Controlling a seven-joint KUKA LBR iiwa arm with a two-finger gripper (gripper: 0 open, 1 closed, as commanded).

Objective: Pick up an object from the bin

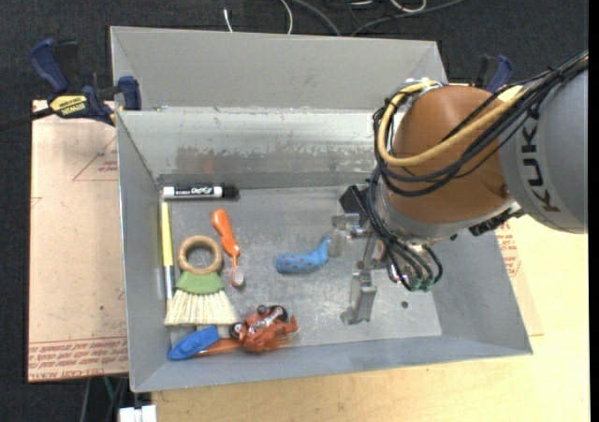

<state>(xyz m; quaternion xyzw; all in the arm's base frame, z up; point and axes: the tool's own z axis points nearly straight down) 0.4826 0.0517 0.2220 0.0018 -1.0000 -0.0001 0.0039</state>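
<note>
You have the grey metal bin [281, 74] as the largest thing before you, its sloping walls running down to a flat floor; the arm [552, 158] reaches in from the right of the camera view, and its wrist carries a rounded orange cover [445, 153] looped with yellow and black cables; below that cover the gripper [357, 308] hangs low over the floor in the right half of the bin; from this angle you cannot tell whether it is released or clenched.

The thing nearest to it is a blue curved piece [302, 261], lying flat near the middle of the floor, to the gripper's left and apart from it.

The rest you will find gathered at the left side; a small brush [199, 306] with pale straw bristles and a green head sits near the front; a black marker [198, 192] with a white label lies along the foot of the back wall; a thin yellow stick [167, 242] runs along the left wall from the marker toward the brush; a tan ring of tape [199, 254] rests just above the brush's green head; an orange-handled tool [226, 240] lies just right of the ring; an orange-red toy [266, 328] lies at the front, right of the brush; a small blue thing [192, 344] sits in the front left corner, below the bristles.
</note>
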